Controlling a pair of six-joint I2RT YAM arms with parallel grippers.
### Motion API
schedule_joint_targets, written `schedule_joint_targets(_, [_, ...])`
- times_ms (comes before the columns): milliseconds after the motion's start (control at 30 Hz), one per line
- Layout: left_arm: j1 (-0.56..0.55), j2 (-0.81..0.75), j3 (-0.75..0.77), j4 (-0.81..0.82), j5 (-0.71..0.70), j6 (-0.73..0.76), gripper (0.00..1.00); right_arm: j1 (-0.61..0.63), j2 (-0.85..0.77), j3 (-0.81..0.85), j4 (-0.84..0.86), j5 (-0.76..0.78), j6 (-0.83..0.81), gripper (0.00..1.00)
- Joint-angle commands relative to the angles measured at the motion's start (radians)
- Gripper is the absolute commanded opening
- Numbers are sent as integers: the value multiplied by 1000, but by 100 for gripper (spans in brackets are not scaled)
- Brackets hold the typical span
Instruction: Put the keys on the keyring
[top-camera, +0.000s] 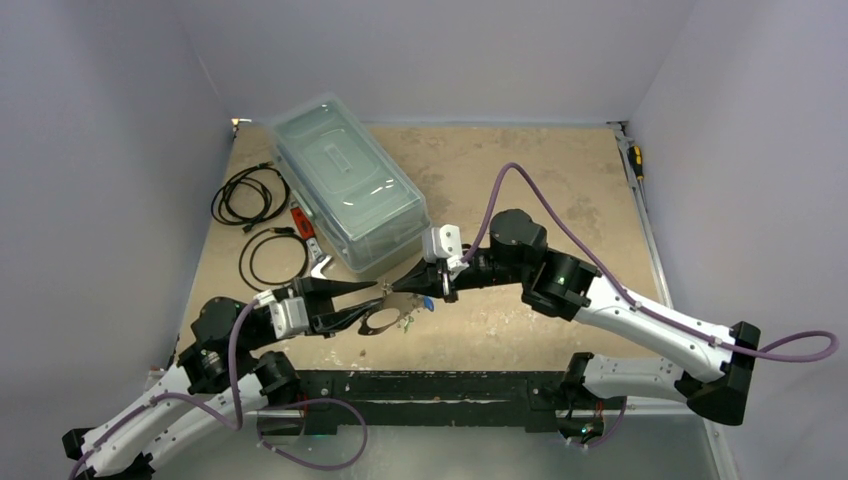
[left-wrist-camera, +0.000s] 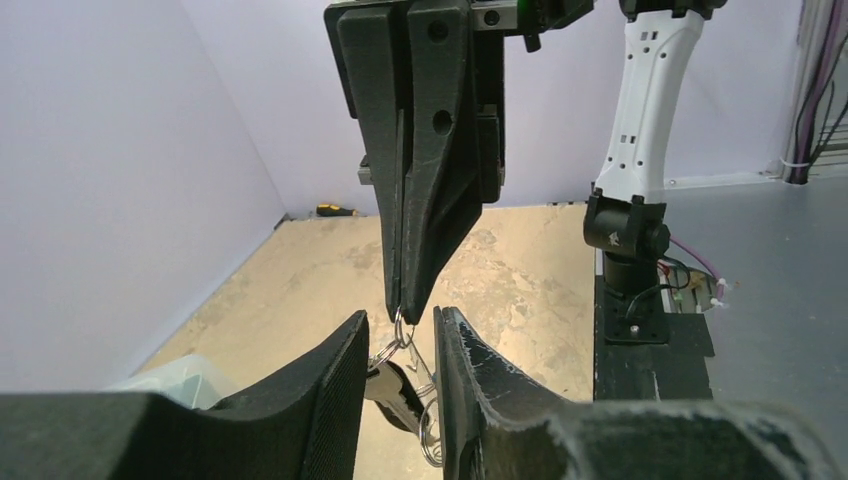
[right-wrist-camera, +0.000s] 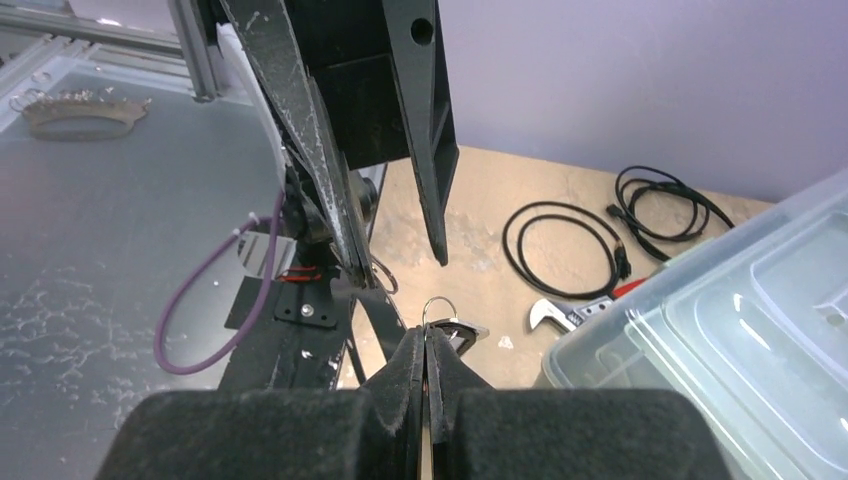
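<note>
Now the right end effector pinches tight on the keyring. The left end effector gapes open.

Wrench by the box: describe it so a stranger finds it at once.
Start at the clear plastic box on the table's far left. By its near left corner, beside the nearer black cable coil, lies the wrench. Its silver jaw and red handle set it apart from the all-black coil.
</note>
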Motion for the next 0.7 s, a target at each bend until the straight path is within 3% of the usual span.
schedule_joint_targets(0, [-2,-9,-18,63,67,24,28,3,-24,-12,97,-54,31,0])
schedule_joint_targets(367, [-2,-12,-45,95,116,34,27,3,-55,-7,59,-165,34,0])
schedule_joint_targets(667, [-2,0,-76,125,151,66,26,1,-55,-8,41,-163,31,0])
